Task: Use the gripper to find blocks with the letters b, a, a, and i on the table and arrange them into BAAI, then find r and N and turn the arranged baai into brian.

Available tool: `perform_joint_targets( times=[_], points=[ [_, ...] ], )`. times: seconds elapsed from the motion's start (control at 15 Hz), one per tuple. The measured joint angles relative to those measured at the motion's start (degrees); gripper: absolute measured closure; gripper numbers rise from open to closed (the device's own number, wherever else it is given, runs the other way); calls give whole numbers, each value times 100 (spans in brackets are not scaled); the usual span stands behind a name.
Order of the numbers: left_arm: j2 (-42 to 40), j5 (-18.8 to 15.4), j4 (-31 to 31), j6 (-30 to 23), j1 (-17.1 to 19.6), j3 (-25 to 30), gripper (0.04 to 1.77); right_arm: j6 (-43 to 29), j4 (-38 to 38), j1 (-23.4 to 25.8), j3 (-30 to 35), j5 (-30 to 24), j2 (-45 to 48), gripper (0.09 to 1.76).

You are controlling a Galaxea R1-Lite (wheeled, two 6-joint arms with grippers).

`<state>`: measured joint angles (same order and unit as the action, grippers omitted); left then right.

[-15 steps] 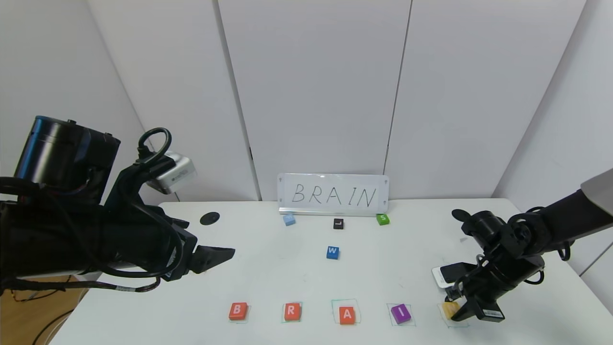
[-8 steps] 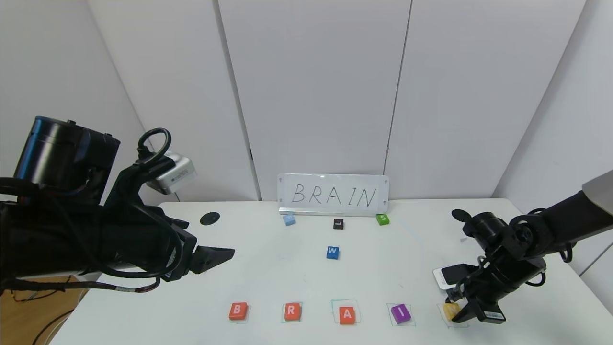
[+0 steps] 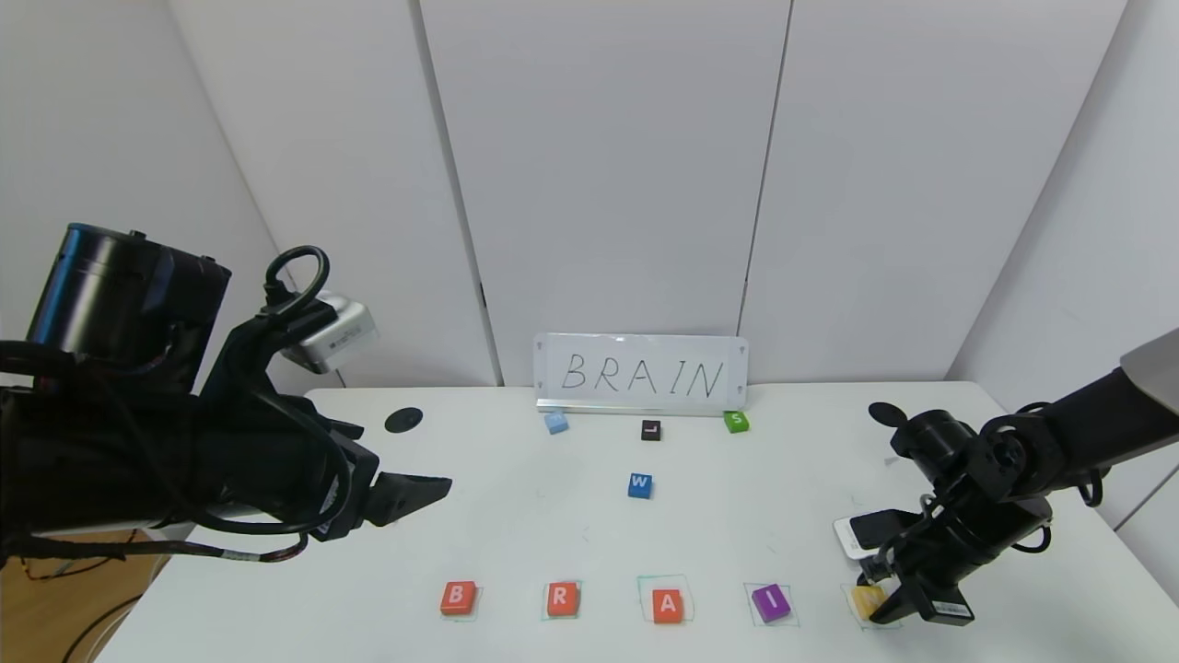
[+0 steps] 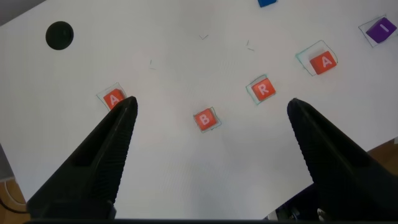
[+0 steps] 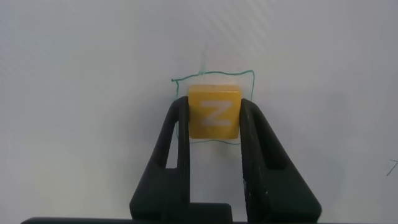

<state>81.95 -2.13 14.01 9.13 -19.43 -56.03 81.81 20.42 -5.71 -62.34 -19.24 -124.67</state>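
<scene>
Right wrist view: N (image 5: 214,112) between right end effector (image 5: 214,127) fingers (seemingly gripped).

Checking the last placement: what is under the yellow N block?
The yellow N block, clamped in the right gripper, sits over a green drawn square on the table. Whether it touches down is hidden.

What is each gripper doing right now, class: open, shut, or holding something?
Left gripper: open, empty, hovering above the table.
Right gripper: shut on the yellow N block, at its green square.
</scene>
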Motion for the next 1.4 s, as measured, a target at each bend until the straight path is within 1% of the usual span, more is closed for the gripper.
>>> perform_joint_targets(
  times=[0.2, 0.33, 0.53, 0.73, 0.8, 1.07, 1.13, 1.27, 1.4],
  points=[
    [-2, 0, 2, 0, 0, 0, 9, -11, 18, 0, 7, 30, 12, 95],
    [-6, -2, 5, 0, 0, 2, 9, -13, 38, -2, 11, 38, 63, 77],
    [-26, 2, 6, 0, -51, 16, 9, -16, 76, 1, 27, 16, 207, 57],
    [-55, 2, 6, 0, -72, 20, 9, -137, 249, 11, 16, -180, 439, 43],
    [-63, 2, 5, 1, -72, 20, 9, -261, 325, 11, -15, -334, 518, 40],
    [-100, 11, 0, 0, -71, 13, 9, -1413, 374, -16, -216, -1059, 699, 30],
    [-122, 11, -5, -2, -71, 7, 9, -1549, 380, 22, -268, -1123, 745, 28],
    [-188, 4, -5, 0, -68, 5, 9, -1681, 367, 149, -315, -1075, 836, 24],
    [-229, 2, -2, 0, -71, 5, 9, -1716, 246, 196, -260, -742, 933, 22]
  ],
)
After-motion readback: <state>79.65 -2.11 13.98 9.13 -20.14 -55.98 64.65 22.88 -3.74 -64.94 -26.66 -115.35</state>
